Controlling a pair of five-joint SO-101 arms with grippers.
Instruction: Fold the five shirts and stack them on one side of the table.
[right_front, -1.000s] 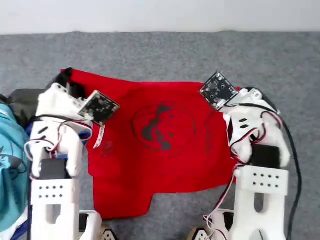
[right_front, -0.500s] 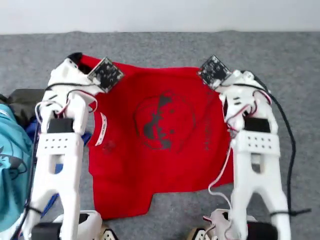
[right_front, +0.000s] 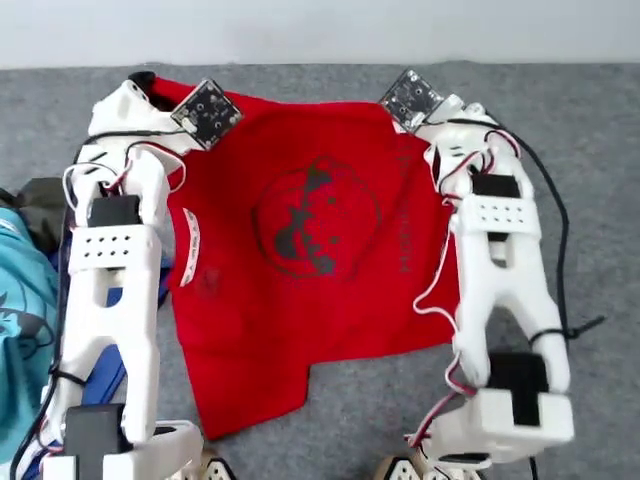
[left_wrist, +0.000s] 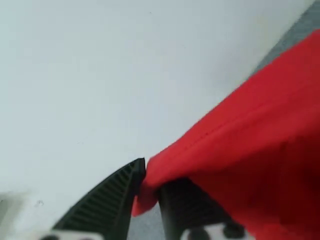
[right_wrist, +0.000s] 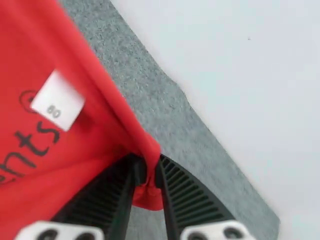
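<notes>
Broadly, the grey desk (right_front: 580, 150) is taken up by the red shirt (right_front: 320, 300), which is spread nearly flat with its dark print upward; no fold is visible in it. Along each side edge of the red shirt an arm is stretched out, the left arm (right_front: 110, 260) over one edge and the right arm (right_front: 500, 250) over the other.

Beyond the red shirt's edge on the left arm's side a heap of other garments is seen: a teal shirt (right_front: 20, 320), a dark garment (right_front: 45, 200) and a strip of blue cloth (right_front: 115, 365) partly hidden under that arm. None of these looks folded, though little of them is shown.

At the red shirt's far edge both corners are held. The left gripper (left_wrist: 150, 182) is clamped on one far corner, the hem being pinched between its fingers (left_wrist: 110, 200). The right gripper (right_wrist: 146, 185) is closed the same way on the other far corner, cloth being squeezed between its fingers (right_wrist: 190, 195). A small white label (right_wrist: 56, 102) is sewn just inside the red shirt's hem near the right gripper.

The task is judged to be at an early stage: the red shirt is gripped as if for a first fold, no stack of folded shirts can be made out, and four more shirts would remain to be handled.
</notes>
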